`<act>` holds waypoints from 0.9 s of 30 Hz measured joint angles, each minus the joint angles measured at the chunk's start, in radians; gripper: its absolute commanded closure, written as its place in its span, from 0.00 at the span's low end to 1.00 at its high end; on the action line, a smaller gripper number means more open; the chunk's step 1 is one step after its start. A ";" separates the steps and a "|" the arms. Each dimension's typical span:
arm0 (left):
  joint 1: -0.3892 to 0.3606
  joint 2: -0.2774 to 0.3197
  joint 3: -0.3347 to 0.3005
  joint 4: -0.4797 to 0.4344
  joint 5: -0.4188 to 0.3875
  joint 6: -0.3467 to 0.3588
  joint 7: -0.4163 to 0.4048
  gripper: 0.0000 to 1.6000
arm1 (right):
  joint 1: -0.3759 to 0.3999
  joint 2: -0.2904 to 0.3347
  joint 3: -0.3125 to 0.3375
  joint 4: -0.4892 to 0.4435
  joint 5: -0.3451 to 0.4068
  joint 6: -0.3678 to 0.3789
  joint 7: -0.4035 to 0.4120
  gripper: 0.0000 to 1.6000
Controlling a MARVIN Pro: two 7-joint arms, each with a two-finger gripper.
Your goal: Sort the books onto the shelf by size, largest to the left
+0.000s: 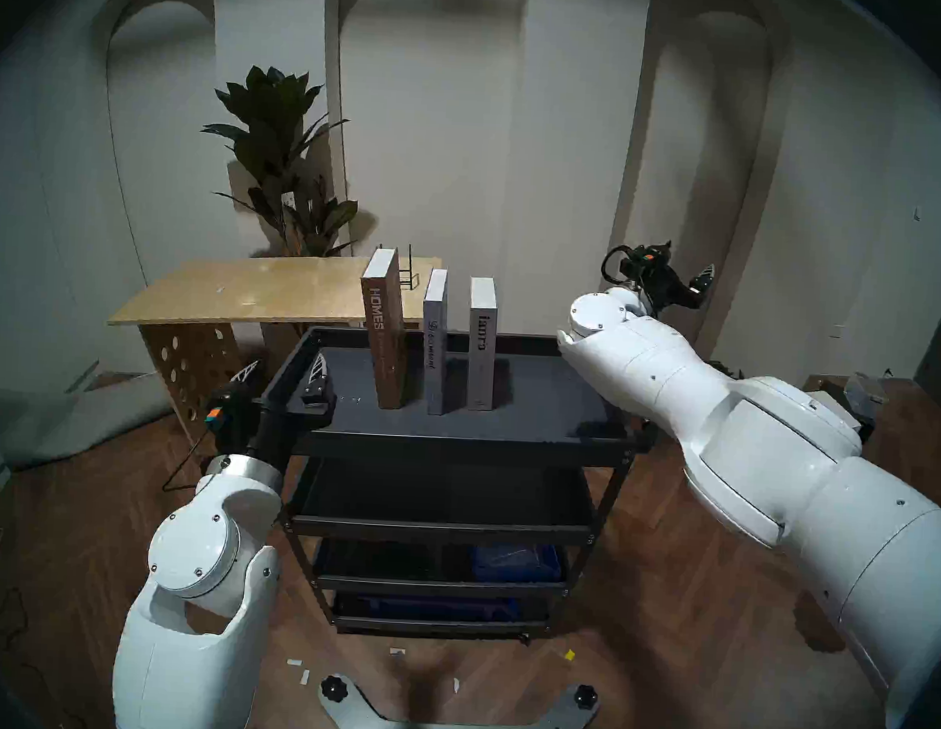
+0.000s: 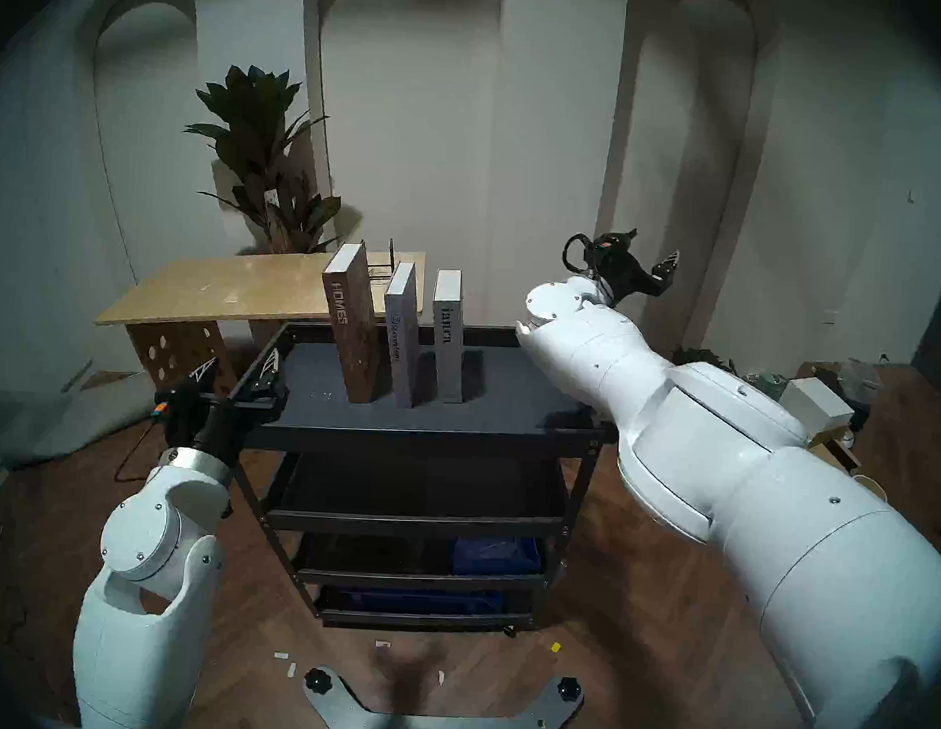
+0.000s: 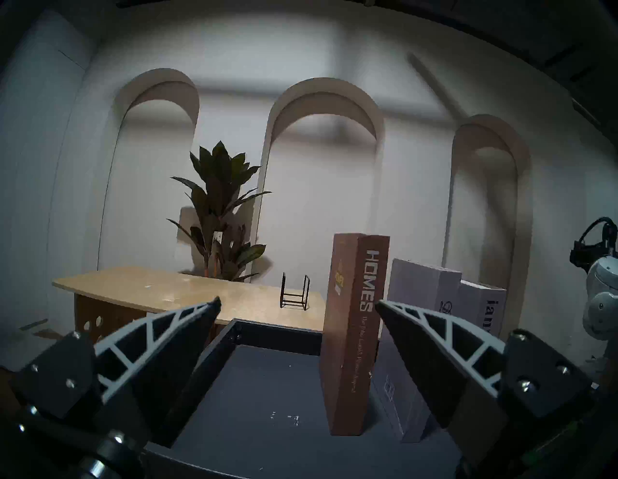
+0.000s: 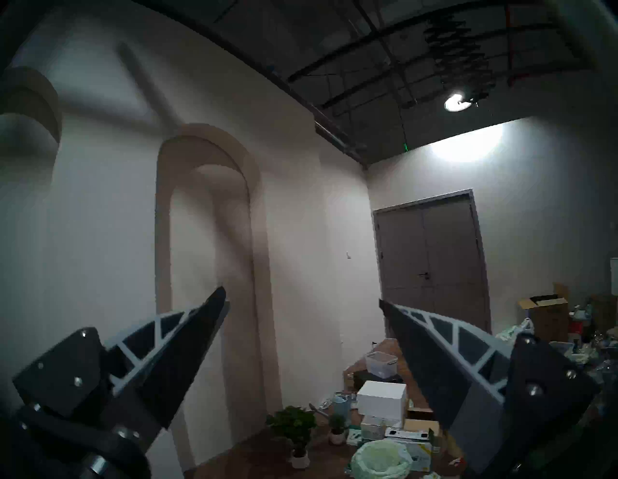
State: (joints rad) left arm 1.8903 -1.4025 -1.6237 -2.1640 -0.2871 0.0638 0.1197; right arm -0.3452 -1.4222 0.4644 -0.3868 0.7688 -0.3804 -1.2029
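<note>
Three books stand upright on the black cart's (image 1: 454, 425) top tray, long axes vertical, spines toward the robot, white page edges up. Tallest at far left, brown, spine reads "HOMES" (image 1: 384, 332); the small print beneath it is illegible. Middle book (image 1: 435, 348) is grey, its script title too faint to read. Shortest, light grey, reads "ianra" (image 1: 481, 351). Left gripper (image 1: 282, 376) hovers at the tray's left rim, jaws spread wide, empty; the brown book is just right of it. Right gripper (image 4: 302, 301) is raised beyond the cart's right end, fully spread, holding nothing, well clear of the books.
</note>
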 measured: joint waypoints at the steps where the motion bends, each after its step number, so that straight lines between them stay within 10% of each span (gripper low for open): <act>1: -0.006 0.002 0.003 0.000 0.003 0.000 -0.001 0.00 | -0.003 0.010 0.001 0.003 0.000 0.002 0.003 0.00; 27: -0.110 0.041 0.044 0.032 0.056 0.004 -0.026 0.00 | -0.034 0.130 0.015 -0.047 -0.002 -0.012 0.101 0.00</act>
State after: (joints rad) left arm 1.7807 -1.3610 -1.5800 -2.1315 -0.2314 0.0679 0.0935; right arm -0.3790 -1.2926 0.4798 -0.4339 0.7672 -0.3923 -1.1019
